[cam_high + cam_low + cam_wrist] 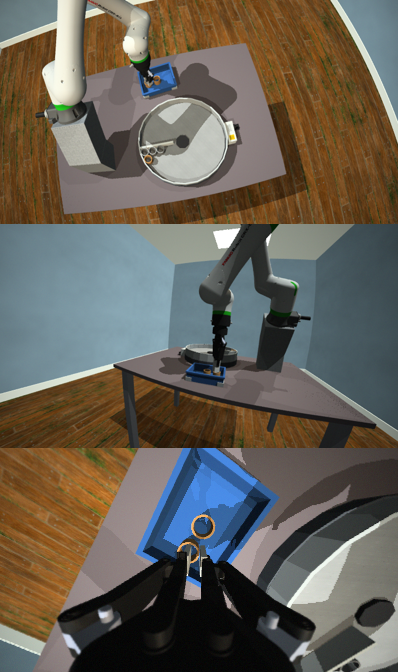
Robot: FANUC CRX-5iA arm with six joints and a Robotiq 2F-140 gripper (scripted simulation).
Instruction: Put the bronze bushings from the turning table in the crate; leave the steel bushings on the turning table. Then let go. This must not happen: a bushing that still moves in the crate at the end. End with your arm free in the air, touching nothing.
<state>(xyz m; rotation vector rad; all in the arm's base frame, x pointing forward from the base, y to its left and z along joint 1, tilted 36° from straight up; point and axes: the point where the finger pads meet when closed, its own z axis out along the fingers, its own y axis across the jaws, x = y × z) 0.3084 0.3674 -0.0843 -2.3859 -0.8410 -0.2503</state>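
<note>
Seen from above, the narrowly spaced black metal fingers [150, 82] [216, 368] straddle or overlap a ring-shaped bronze bushing [147, 86] [216, 373] [180, 548], eight o'clock of its twin [157, 82] [207, 372] [192, 526]. I can't tell whether they grip it.

"FANUC Robot CRX-5iA" stands on the white arm [136, 15] [236, 260].

Two bushings [157, 80] [207, 371] [214, 527] lie in the crate [160, 92] [205, 379] [162, 508], four on the turning table [206, 155] [199, 358] [320, 593].
</note>
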